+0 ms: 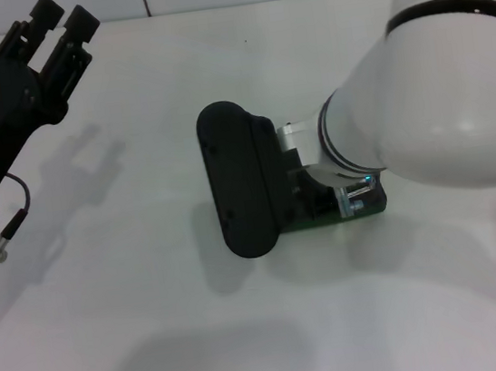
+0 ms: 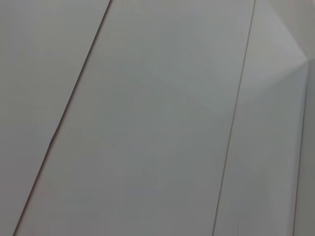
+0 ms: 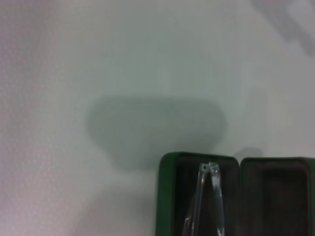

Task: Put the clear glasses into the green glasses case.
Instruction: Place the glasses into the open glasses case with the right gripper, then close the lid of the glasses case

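Glasses (image 3: 206, 196) go into the green case (image 3: 167, 196) mid-table; right claw (image 1: 323, 196) grip hidden, must let go gently.

Left claw (image 1: 58, 27) waits open, holding nothing, near the table's far left corner.

Case open mid-table, glasses partly inside it.
Green glasses case (image 3: 167, 196) dark green, rounded corners, dark lining, hinged wide open; both halves show side by side in right wrist view. In head view the case lies under the dark right gripper near the middle of the tabletop, well apart from all edges, green base mostly hidden. Clear glasses (image 3: 209, 196): two thin transparent arms folded close together, lying over one half's lining; lenses not visible.
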{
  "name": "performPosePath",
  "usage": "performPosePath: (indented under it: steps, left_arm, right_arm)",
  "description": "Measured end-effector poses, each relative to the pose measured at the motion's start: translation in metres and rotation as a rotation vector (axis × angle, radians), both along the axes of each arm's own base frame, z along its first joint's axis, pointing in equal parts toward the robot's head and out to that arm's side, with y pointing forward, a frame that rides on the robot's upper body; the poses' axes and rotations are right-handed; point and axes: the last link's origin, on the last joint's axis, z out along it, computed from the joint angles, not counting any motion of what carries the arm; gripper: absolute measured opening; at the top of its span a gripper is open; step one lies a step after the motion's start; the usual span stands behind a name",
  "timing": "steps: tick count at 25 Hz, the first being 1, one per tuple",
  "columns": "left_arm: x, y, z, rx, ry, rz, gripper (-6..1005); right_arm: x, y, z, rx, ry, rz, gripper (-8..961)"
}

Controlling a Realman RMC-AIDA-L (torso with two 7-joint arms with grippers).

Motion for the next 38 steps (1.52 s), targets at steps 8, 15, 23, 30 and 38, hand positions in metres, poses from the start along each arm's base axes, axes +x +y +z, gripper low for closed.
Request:
performPosePath:
  steps: [8, 15, 23, 30, 38]
  left_arm:
    - [-0.001, 0.0, 0.001, 0.003, -0.001, 0.005, 598]
    - [0.001, 0.001, 0.001, 0.004, -0.002, -0.001, 598]
    - [0.001, 0.001, 0.001, 0.004, -0.002, 0.0, 598]
    - [-0.001, 0.0, 0.0, 0.002, -0.007, 0.009, 598]
    - [-0.003, 0.008, -0.006, -0.016, 0.006, 0.059, 598]
  right_arm:
    - [-0.004, -0.009, 0.016, -0.011, 0.046, -0.022, 325]
    - [-0.006, -0.02, 0.025, -0.113, 0.096, -0.072, 325]
    - [-0.004, -0.029, 0.042, -0.25, 0.21, -0.142, 326]
    - [0.022, -0.021, 0.068, -0.34, 0.421, -0.212, 326]
    - [0.085, -0.004, 0.103, -0.337, 0.826, -0.278, 327]
